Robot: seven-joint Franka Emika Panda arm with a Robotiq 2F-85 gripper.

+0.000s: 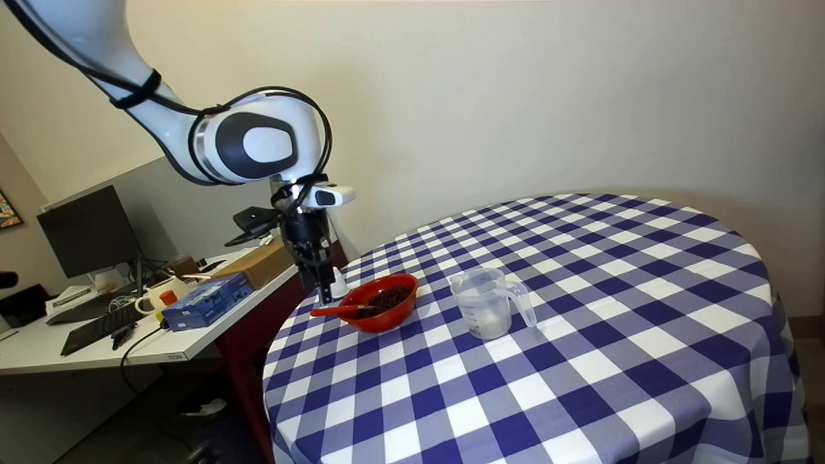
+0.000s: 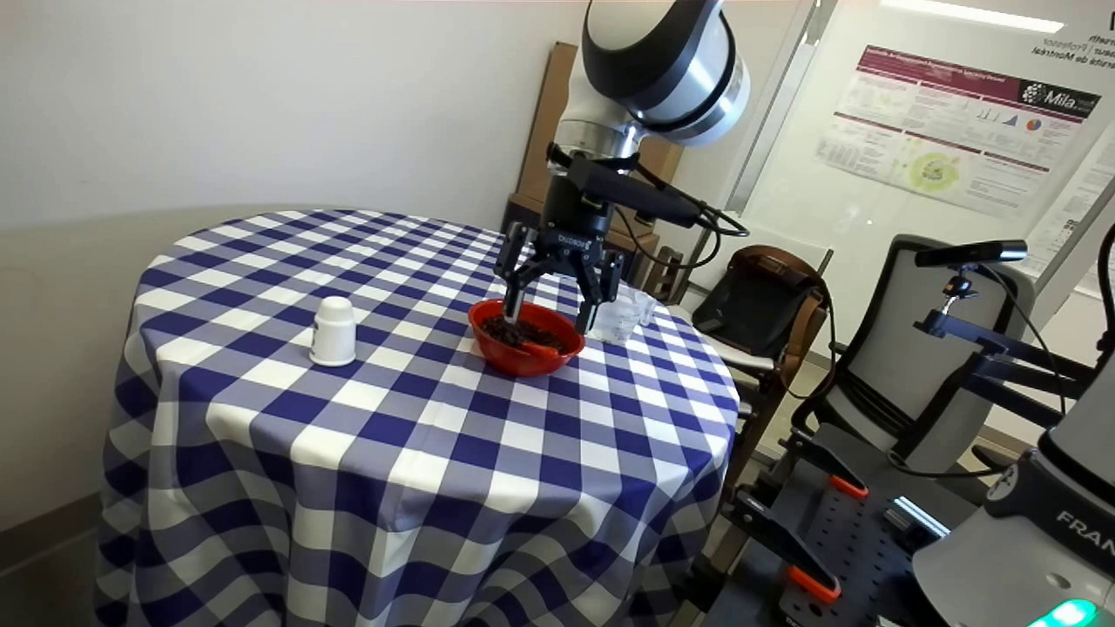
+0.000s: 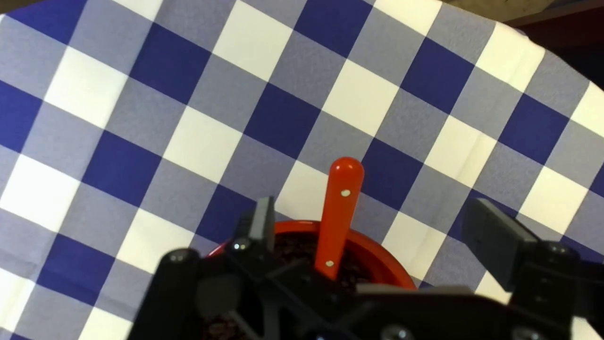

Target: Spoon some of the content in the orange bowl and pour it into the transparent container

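The orange bowl is red-orange and holds dark bits like beans. It also shows in an exterior view and partly in the wrist view. A spoon with a red handle leans in it, handle over the rim; its head is hidden. My gripper is open and empty, low over the bowl. In the wrist view the handle lies between the spread fingers, nearer the left one, apart from both. The transparent container, a clear jug with a handle, stands beside the bowl, partly hidden behind my gripper in an exterior view.
A white bottle stands on the checked table beyond the bowl, and shows in an exterior view behind my gripper. A desk with a blue box adjoins the table. A chair with a bag stands near the table edge.
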